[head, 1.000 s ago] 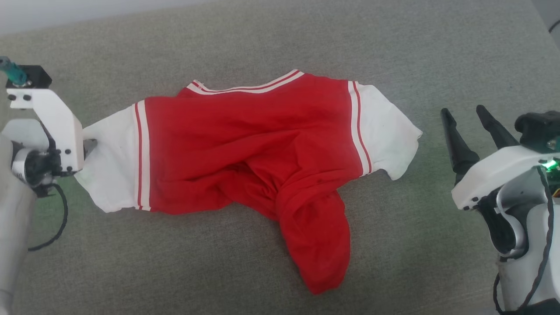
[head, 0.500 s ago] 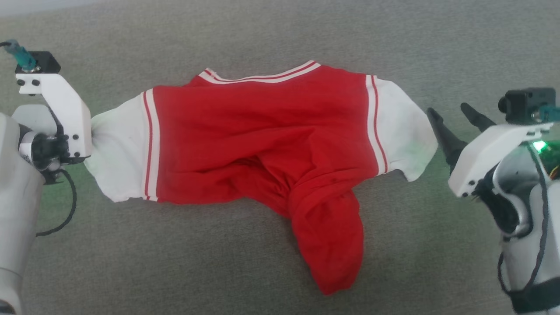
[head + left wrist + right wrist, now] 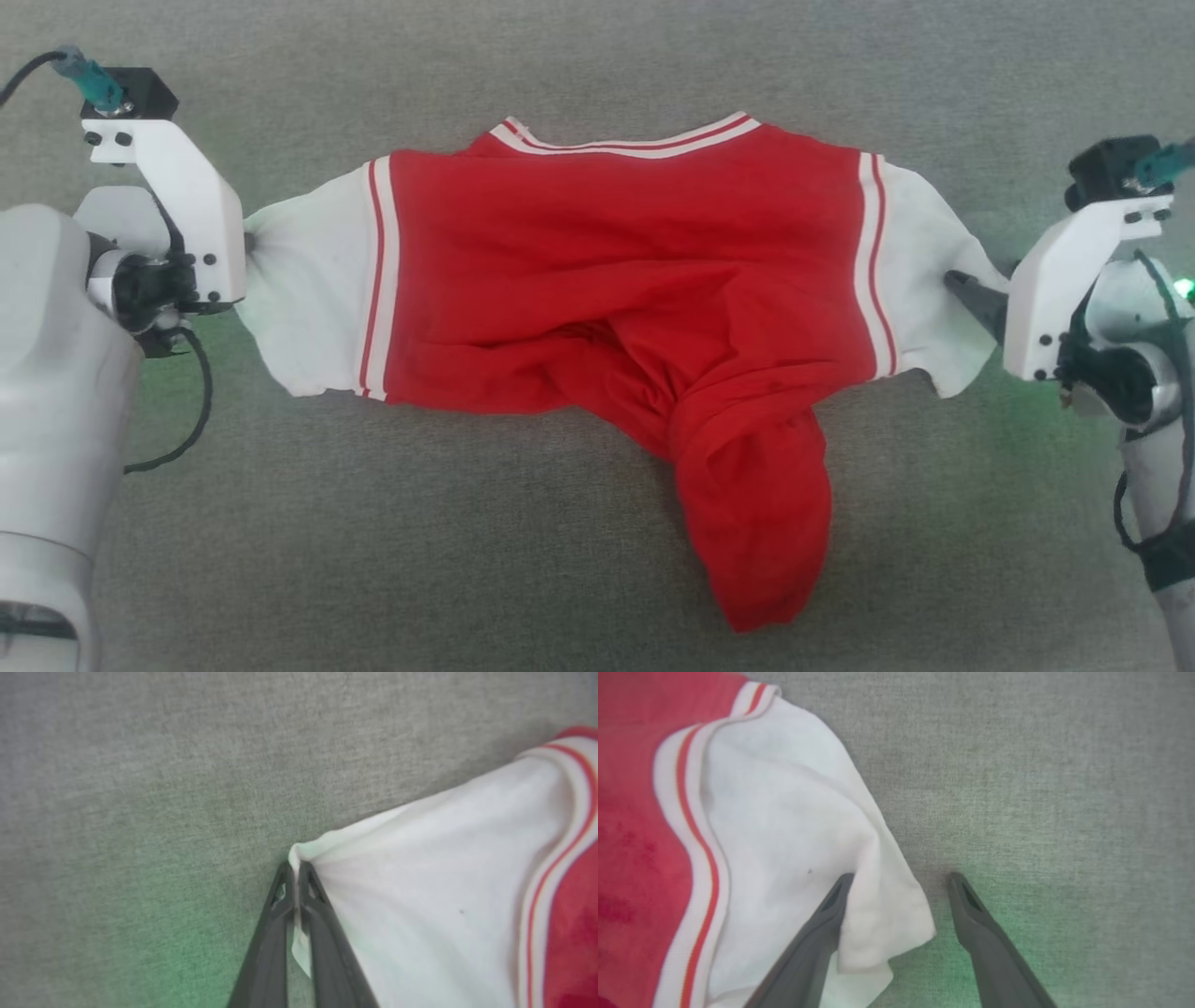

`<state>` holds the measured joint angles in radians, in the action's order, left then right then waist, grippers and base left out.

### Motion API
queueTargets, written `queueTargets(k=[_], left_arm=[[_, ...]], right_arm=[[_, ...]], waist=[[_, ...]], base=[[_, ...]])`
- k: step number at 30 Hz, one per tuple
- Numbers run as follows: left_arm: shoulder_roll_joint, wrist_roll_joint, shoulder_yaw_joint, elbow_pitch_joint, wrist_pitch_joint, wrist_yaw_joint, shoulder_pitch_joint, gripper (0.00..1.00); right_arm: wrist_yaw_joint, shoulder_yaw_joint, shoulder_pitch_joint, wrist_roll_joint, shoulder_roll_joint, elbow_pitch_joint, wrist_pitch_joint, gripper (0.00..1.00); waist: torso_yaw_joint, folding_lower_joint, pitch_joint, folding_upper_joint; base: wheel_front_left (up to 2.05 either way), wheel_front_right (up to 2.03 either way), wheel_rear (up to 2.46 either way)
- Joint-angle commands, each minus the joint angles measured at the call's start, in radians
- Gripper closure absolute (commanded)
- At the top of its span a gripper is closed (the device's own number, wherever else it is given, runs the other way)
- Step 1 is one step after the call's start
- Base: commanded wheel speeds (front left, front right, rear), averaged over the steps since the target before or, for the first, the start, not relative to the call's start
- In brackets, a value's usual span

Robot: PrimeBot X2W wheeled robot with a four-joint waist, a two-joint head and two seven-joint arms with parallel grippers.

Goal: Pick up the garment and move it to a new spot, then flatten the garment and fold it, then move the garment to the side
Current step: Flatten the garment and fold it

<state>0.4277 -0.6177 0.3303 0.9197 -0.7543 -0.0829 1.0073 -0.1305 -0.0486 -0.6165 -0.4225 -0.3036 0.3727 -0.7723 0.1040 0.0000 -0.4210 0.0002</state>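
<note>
Nearest the robot, a loose red fold (image 3: 756,523) of the garment (image 3: 616,271) trails toward the near side of the grey fabric surface (image 3: 373,560), rumpled and lying right of centre. Behind it, the garment lies spread sideways across the middle of the surface, with a red body in the centre and a white panel at each end, each bounded by red-white stripes. Creases run through the red middle section.

At the left end, the left gripper (image 3: 295,872) is clamped on the tip of the left white panel (image 3: 308,299). The left wrist view shows both dark fingers pressed together with a sliver of white cloth pinched between them, and the panel is drawn to a point there.

At the right end, the right gripper (image 3: 901,877) has its jaws apart and holds nothing. One finger (image 3: 822,924) overlaps the right white panel (image 3: 924,289), and contact cannot be confirmed. The other finger (image 3: 985,924) is over bare surface just beside the cloth's edge.

Farthest off, the striped neckline trim (image 3: 635,145) marks the garment's far edge.
</note>
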Motion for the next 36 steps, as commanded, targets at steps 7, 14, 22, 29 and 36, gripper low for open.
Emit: queueTargets(k=[7,14,22,29,36], left_arm=[[-0.015,0.006,0.012,0.072,0.052,0.016,-0.025,1.00],[-0.015,0.009,0.013,0.042,0.103,-0.001,0.048,1.00],[0.008,0.007,0.004,-0.003,0.128,0.011,0.112,1.00],[0.045,0.012,-0.011,-0.038,0.170,0.016,0.182,1.00],[0.062,0.011,-0.018,-0.064,0.186,0.014,0.262,1.00]], right_arm=[[0.000,0.024,-0.050,-0.022,0.008,0.087,0.042,1.00],[0.000,0.040,-0.141,-0.010,0.015,0.084,0.096,1.00],[0.000,0.016,-0.260,0.003,0.036,0.084,0.133,1.00],[0.000,-0.006,-0.371,0.013,0.063,0.119,0.196,1.00],[0.000,-0.025,-0.471,-0.003,0.080,0.175,0.230,1.00]], waist=[[-0.036,0.0000,0.027,-0.0002],[-0.055,0.0000,0.142,-0.0002],[-0.067,0.0000,0.286,-0.0002],[-0.070,0.0000,0.389,-0.0002],[-0.073,0.0000,0.432,-0.0002]], base=[[0.00,0.00,0.00],[0.00,0.00,0.00],[0.00,0.00,0.00],[0.00,0.00,0.00],[0.00,0.00,0.00]])
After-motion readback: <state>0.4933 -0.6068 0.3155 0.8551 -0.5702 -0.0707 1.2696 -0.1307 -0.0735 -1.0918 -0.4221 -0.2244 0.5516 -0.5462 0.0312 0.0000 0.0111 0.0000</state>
